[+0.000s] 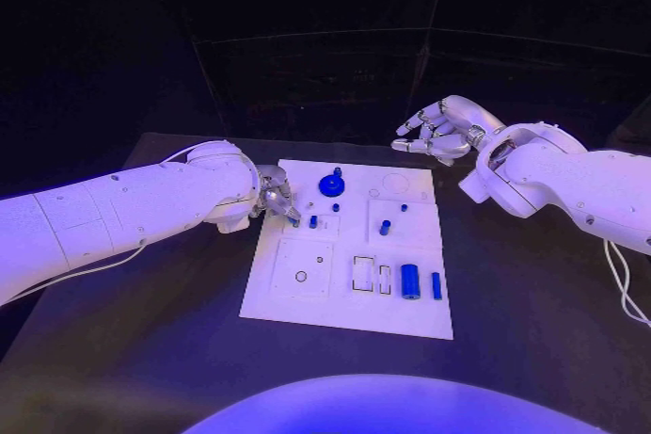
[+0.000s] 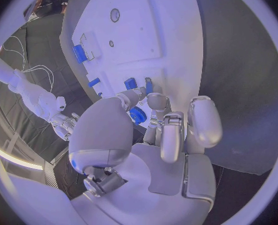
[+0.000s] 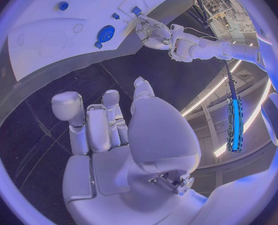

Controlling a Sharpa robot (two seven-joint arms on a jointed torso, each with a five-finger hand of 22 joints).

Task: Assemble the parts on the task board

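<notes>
White board (image 1: pixel 272 297) sits mid-frame on the black table (image 1: pixel 543 312) in the head view, long side running top to bottom. Blue parts on it: a round knob (image 1: pixel 332 184) near the board's top edge, small pegs below it at centre – one (image 1: pixel 337 207), another (image 1: pixel 312 221) just left & lower, two more (image 1: pixel 384 228) to the right – then a fat cylinder (image 1: pixel 410 281) and a thin bar (image 1: pixel 436 285) side by side at lower right, next to two open rectangular slots (image 1: pixel 364 273). Left hand (image 1: pixel 278 197) comes in from the left of frame & is at the board's upper left edge, fingertips down by the left small peg; left wrist view shows its fingers (image 2: pixel 167 116) bunched toward the pegs and knob, but can't tell if anything's actually pinched – fingers block the contact spot. Right hand (image 1: pixel 436 131) is up at upper right of frame, off the board, well apart from all parts, fingers loosely curled & apart, holding nothing; right wrist view confirms an empty palm (image 3: pixel 123 145).
</notes>
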